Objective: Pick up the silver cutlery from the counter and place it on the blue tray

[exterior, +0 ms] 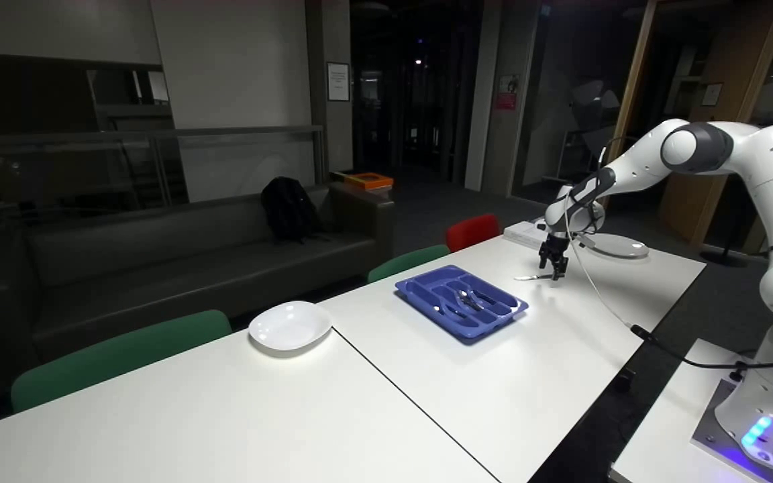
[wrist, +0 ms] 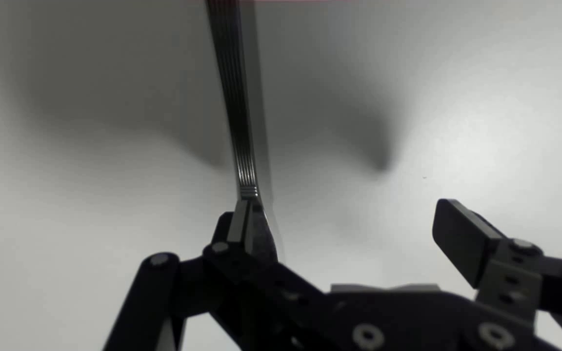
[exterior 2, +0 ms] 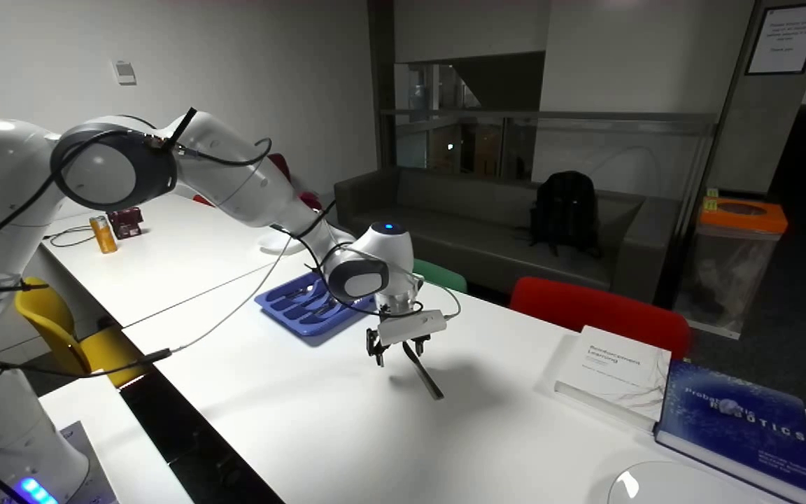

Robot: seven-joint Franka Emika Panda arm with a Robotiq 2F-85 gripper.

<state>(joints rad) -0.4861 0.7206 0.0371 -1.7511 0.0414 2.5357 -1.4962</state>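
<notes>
A black two-fingered gripper (wrist: 344,209) at the end of a white jointed robot arm (exterior 2: 235,175) points down, low over a long white flat-topped table (exterior 2: 347,413). Its jaws stand wide apart, with nothing clamped between them.

Beneath it, on the table, lies one slim silver-grey metal utensil (wrist: 234,97) with lengthwise grooves along its handle and a few short cross-lines at the neck. In the wrist view the handle runs down from the top edge and passes below the finger (wrist: 238,224) at the left of that view; past the neck it widens and is partly hidden by the gripper. Whether the finger touches the metal cannot be told. The opposite finger (wrist: 461,239) stands well away from the utensil.

Near the gripper, apart from the utensil, sits a shallow rectangular blue tray (exterior: 430,314) with a low rim and several compartments. More metal cutlery (exterior: 470,302) lies inside, too small to count.

Past the tray is a round white dish (exterior: 290,325). On the gripper's other side lie a white book (exterior 2: 613,371) titled Reinforcement Learning and, beside it, a dark blue book (exterior 2: 739,434).
</notes>
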